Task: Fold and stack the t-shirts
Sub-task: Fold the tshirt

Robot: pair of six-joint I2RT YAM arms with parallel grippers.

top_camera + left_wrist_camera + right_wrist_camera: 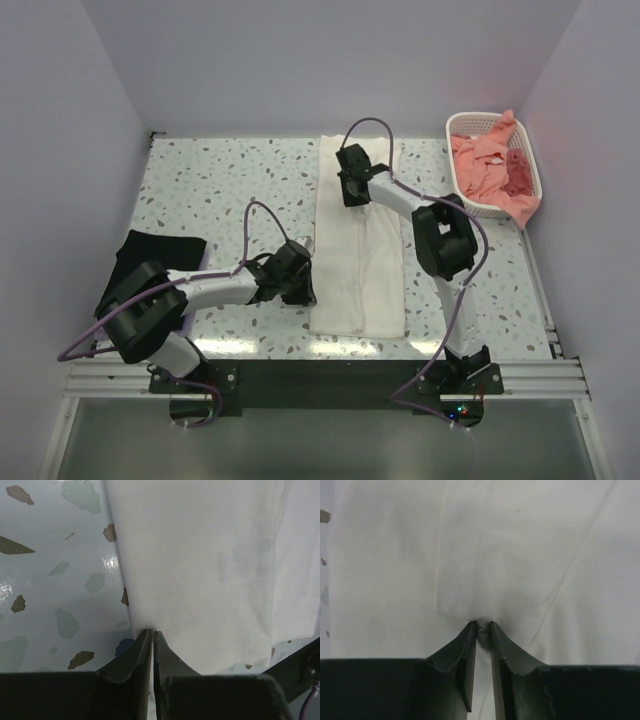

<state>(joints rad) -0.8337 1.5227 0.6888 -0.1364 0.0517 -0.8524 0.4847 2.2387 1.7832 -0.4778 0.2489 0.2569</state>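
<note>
Left gripper: jaws nearly closed, pinching cream t-shirt edge.
Right gripper: narrow gap, nipping puckered cloth mid-shirt.

One cream t-shirt; one black t-shirt; one basket.

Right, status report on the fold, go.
Left gripper pinching cream-white t-shirt left edge, near end. Right gripper pinching its far part. Shirt flat, long strip. Black tee, basket well aside.
</note>
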